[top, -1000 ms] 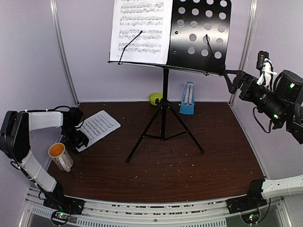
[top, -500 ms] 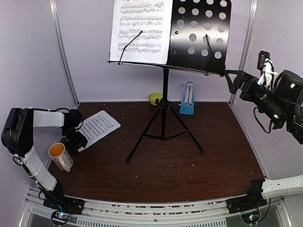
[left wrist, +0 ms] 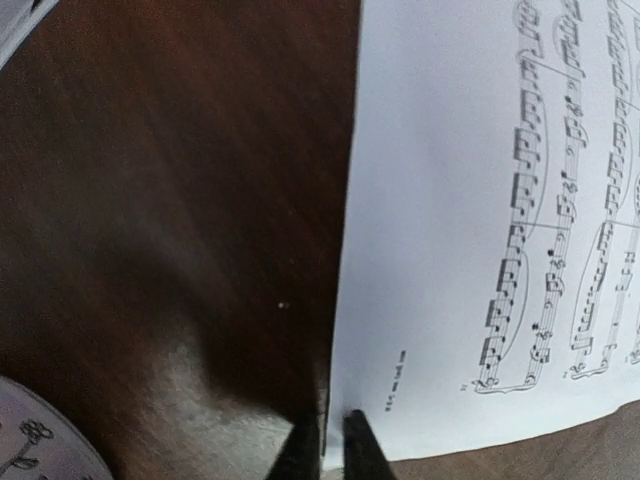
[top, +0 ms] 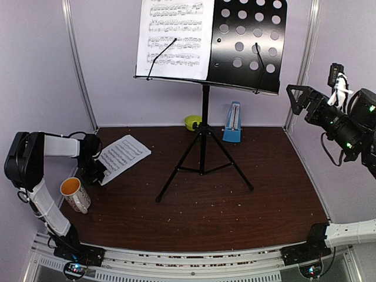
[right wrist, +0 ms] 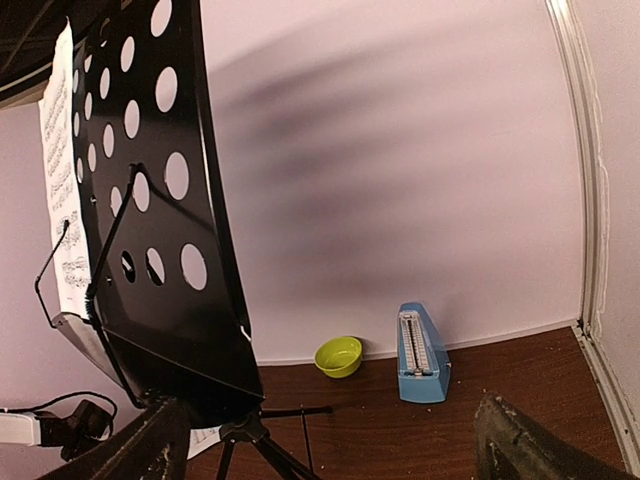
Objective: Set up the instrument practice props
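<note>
Left tool [left wrist: 330, 447] — wider before — now pinches sheet-music page [left wrist: 450, 200] (its edge)

Dark brown wood-grain table [top: 235, 205], pale specks scattered across surface.
- Centre, slightly toward 12 o'clock: black music stand [top: 202, 158], three tripod feet on wood.
- 12 o'clock, by back wall: lime-green bowl [top: 192, 122], just behind stand's legs.
- 1 o'clock: blue metronome [top: 233, 123], upright, near bowl, apart from it.
- 9–10 o'clock: white sheet-music page [top: 123, 155], printed side up, skewed to table edges.
- 8 o'clock, at left edge: white mug [top: 75, 194], orange inside, near page, apart from it.
</note>
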